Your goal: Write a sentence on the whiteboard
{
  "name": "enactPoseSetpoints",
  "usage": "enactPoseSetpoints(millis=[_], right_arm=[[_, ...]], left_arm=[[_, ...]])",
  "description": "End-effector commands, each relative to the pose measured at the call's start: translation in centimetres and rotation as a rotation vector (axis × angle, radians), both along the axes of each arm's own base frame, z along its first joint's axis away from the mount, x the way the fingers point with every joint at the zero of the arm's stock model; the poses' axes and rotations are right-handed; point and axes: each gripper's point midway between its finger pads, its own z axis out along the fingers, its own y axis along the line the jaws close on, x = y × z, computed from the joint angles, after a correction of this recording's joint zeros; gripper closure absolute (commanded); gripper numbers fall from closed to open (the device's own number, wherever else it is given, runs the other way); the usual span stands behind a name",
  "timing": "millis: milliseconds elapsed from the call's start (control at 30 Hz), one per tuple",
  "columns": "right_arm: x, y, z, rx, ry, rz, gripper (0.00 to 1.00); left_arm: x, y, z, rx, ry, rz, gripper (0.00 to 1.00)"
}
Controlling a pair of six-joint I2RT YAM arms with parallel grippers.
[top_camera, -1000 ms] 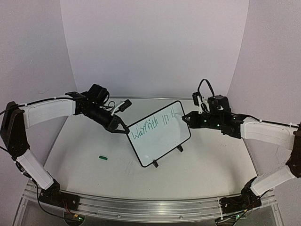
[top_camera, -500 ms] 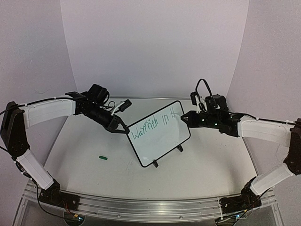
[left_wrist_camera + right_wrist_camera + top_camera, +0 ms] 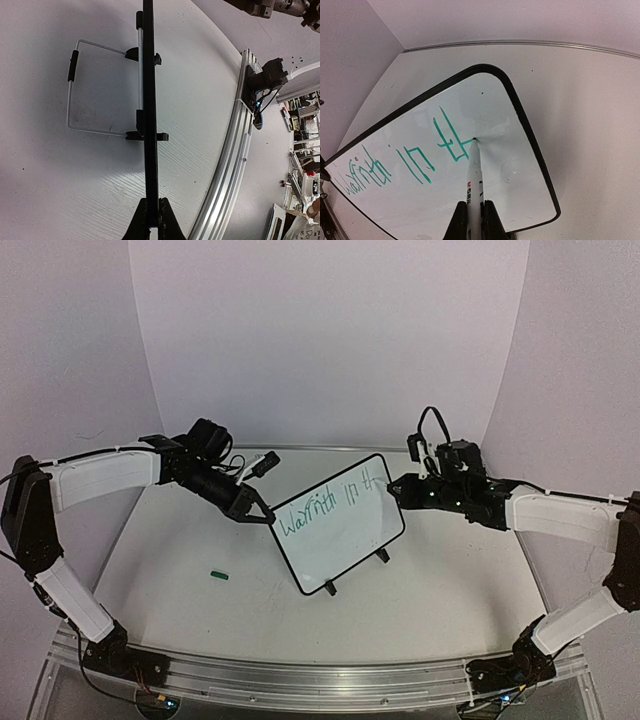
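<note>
The right hand [image 3: 473, 220] is closed around a white marker [image 3: 474, 172], whose tip touches the whiteboard [image 3: 515, 185] just right of the last green stroke. The marker's barrel carries red and black print, too small to read. The green handwriting on the board reads "Warmth in", followed by what looks like a "t" and a part-formed letter. The left hand [image 3: 150, 222] is clamped shut on the thin black frame at the board's opposite end, near the start of the writing. The whiteboard stands near the middle of the pale surface [image 3: 450, 590], between the two hands, with a wire stand [image 3: 70, 100] behind it and its small black feet on the surface. A small green object [image 3: 220, 575] lies on the surface to the left of the board, well apart from it.
</note>
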Motion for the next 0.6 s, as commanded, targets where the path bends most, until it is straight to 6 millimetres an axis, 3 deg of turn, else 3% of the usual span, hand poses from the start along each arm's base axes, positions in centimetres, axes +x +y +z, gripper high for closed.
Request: enactPoseSetpoints(millis=[0, 300, 567], right_arm=[[1.2, 0.0, 2.0, 0.017, -0.06, -0.028, 1.0], [0.2, -0.6, 0.2, 0.016, -0.017, -0.035, 1.0], [-0.5, -1.1, 0.4, 0.027, -0.018, -0.041, 1.0]], left_arm=[[-1.4, -0.6, -1.1, 0.041, 0.008, -0.061, 1.0], [-1.5, -0.6, -1.1, 0.04, 0.01, -0.062, 1.0], [-1.5, -0.6, -1.2, 0.039, 0.011, -0.063, 1.0]])
